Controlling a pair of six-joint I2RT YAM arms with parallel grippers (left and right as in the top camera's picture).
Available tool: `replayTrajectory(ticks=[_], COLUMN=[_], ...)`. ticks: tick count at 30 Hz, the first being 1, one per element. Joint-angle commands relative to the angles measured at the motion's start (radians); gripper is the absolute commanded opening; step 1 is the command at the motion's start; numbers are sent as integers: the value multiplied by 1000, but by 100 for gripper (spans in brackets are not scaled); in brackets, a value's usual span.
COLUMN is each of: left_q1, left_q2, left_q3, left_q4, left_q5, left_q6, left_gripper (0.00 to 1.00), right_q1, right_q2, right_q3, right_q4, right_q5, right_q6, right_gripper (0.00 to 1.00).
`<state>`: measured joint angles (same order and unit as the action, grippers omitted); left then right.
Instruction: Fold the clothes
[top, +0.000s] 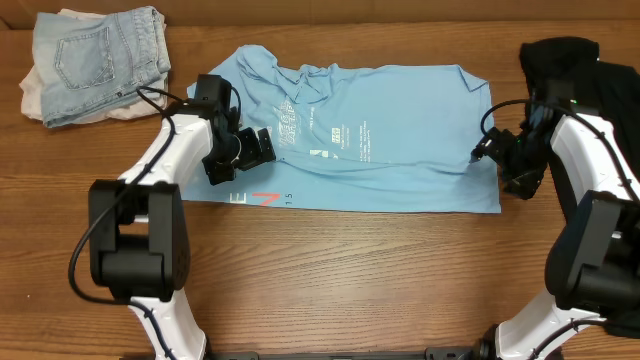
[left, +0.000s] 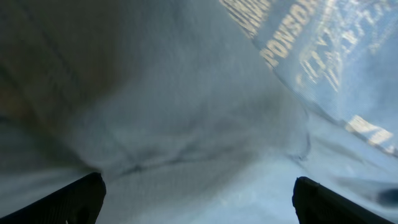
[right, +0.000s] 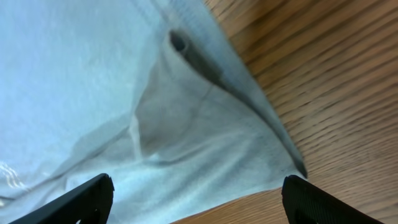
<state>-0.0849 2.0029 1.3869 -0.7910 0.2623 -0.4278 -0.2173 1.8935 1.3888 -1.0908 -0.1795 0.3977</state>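
- Several garments show: the T-shirt (top: 400, 150) lies spread across the middle of the table (top: 350, 270), its left part rumpled and doubled over. The black shirt (top: 565, 55) sits bunched at the upper right.
- Both shirts should handle as light, limp cloth: no stiffness, quick to sag and wrinkle, likely to drag on the wood.
- The best holds, I judge, are hems, corners and sleeve seams, where a pinch takes one firm edge.
- The left gripper (top: 255, 148) is spread wide and holds nothing. It is down on the T-shirt's left part, beside the white lettering (top: 290, 125).
- The right gripper (top: 487, 152) is likewise spread and empty, at the T-shirt's right edge; in its wrist view, hem and bare table lie ahead of the fingers.
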Motion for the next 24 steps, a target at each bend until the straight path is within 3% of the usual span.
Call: replayTrajectory(ticks=[1,7,10,16,18,22,24], left_q1=[13,27,27,27,27,27,27], left_q2=[11,13,15,15,15,15,15], left_q3=[3,3,3,3,3,3,3], left_q4=[24,34,47,59,64,68,75], left_q5=[31,15,-2,-8,-8,-11,-11], left_q6=[-32,-32,-29,-29,-21,-21,-21], left_gripper=[97,95,85,48,41,8,4], right_q1=[14,14,14,14,14,14,14], right_q2=[-29,-29,-29,-29,-29,-29,-29], right_q3=[21,21,21,21,21,21,21], right_q4=[-2,8,7,7,7,7,7], right_q5=[-1,-2,-2,-2,-2,-2,-2], right_q6=[-40,-39,-39,-40,-40,-40,-40], right_gripper=[92,93,93,93,93,93,93])
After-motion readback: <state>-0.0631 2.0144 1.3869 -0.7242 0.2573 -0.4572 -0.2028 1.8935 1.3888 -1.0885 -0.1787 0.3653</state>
